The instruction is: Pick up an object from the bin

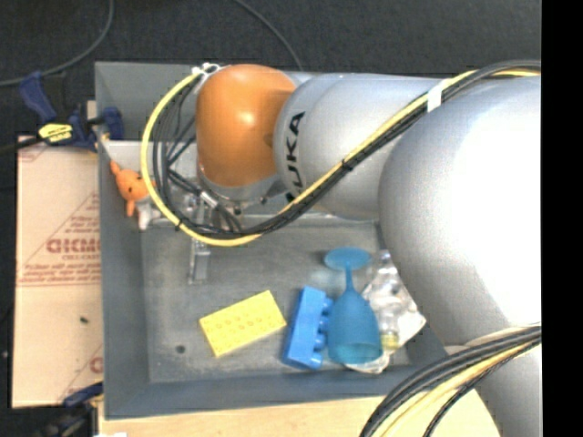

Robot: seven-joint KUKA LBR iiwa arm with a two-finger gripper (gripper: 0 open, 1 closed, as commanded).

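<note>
Over the bin's (123, 317) left half the gripper (198, 262) hangs pointing down, its opening impossible to tell. Nearby the yellow brick (241, 322) lies flat, long axis roughly left-right.

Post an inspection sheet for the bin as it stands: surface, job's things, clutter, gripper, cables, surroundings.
surface: grey metal bin, floor bare at left.
job's things: yellow flat brick, blue brick and blue plastic goblet on its side, along the view's lower wall; orange toy at the left wall.
clutter: crumpled clear plastic beside the goblet.
grippers: gripper over bare floor, apart from the yellow flat brick; open or shut not readable.
cables: yellow and black cables looped round the orange wrist cover.
surroundings: dark floor beyond the bin.
</note>
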